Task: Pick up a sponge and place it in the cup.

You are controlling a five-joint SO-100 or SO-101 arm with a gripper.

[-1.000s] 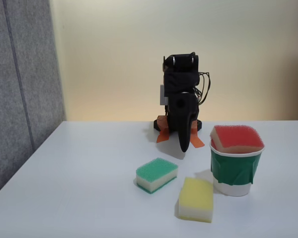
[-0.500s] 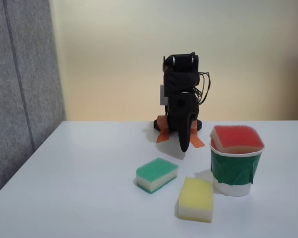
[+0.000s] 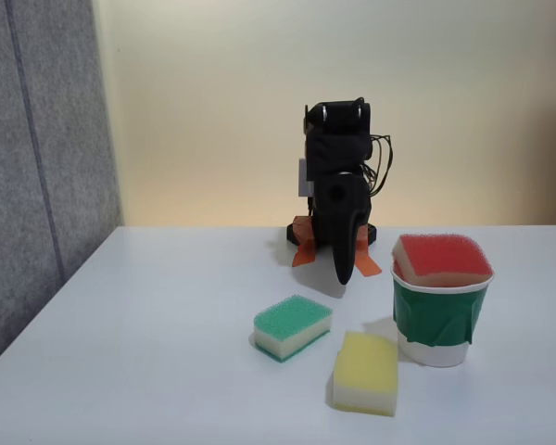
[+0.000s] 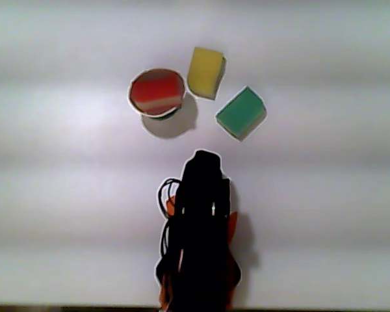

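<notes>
A rough red-topped rectangular sponge (image 3: 442, 257) with a paler base fills a white paper cup (image 3: 435, 324) banded dark green. Nearer left lie a green-topped white sponge (image 3: 293, 326) and a plain yellow sponge (image 3: 366, 372); the far arm (image 3: 338, 209) is black.

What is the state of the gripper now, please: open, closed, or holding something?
Gripper: folded down by the base, holding nothing; open or closed cannot be told. The sponge sits in the cup.

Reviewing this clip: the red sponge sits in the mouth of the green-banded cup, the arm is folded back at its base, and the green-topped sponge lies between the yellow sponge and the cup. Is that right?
Not quite. The yellow sponge is the one next to the cup; the green-topped sponge lies on its far side, as the fixed view shows. The red sponge in the cup's mouth and the folded arm are right.
</notes>
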